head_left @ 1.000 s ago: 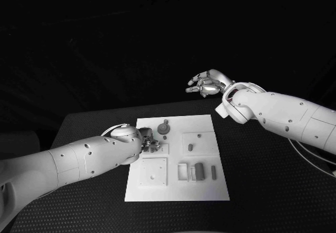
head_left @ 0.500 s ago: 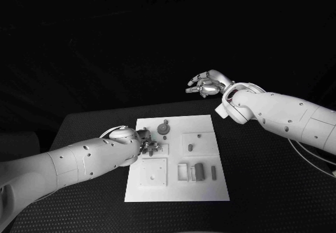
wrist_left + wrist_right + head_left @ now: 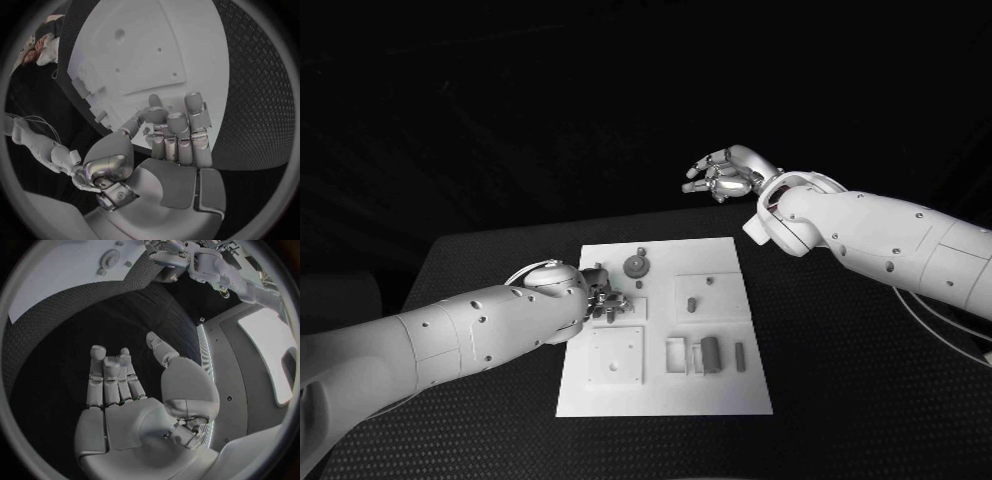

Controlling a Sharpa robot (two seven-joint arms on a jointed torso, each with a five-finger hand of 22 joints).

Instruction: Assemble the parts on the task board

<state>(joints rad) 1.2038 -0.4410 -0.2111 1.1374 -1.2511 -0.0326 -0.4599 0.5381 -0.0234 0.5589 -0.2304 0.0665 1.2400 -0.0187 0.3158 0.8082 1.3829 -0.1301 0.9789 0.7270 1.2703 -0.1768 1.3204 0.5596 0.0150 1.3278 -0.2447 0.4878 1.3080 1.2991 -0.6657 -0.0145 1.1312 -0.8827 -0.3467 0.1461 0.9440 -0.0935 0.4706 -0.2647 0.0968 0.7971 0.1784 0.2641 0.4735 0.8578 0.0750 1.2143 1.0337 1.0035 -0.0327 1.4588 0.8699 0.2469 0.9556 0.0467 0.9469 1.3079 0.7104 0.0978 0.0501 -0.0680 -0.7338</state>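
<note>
White board (image 3: 664, 325) lies flat at the middle of the black table (image 3: 848, 400), long side running from the near edge toward the far edge.

On my screens I log:

- Round part (image 3: 636, 265), near the board's far edge, with a small peg just beyond it.
- Square plate (image 3: 695, 297), on the board's right half; a second square plate (image 3: 615, 355) on the left half, nearer the near edge.
- Upright block parts (image 3: 708, 353), in a row by the board's right edge, close together; a slim bar stands just beside them.
- Left hand (image 3: 600, 297), over the board's left edge, between the round part and the near square plate. Its fingers (image 3: 178, 130) are curled down together toward the board. A small part (image 3: 149, 131) sits between thumb and fingertips, but I cannot tell whether it is truly held.
- Right hand (image 3: 721, 173), raised beyond the table's far edge, well apart from the board. Its fingers (image 3: 109, 377) are half curled, palm bare, holding nothing.
</note>
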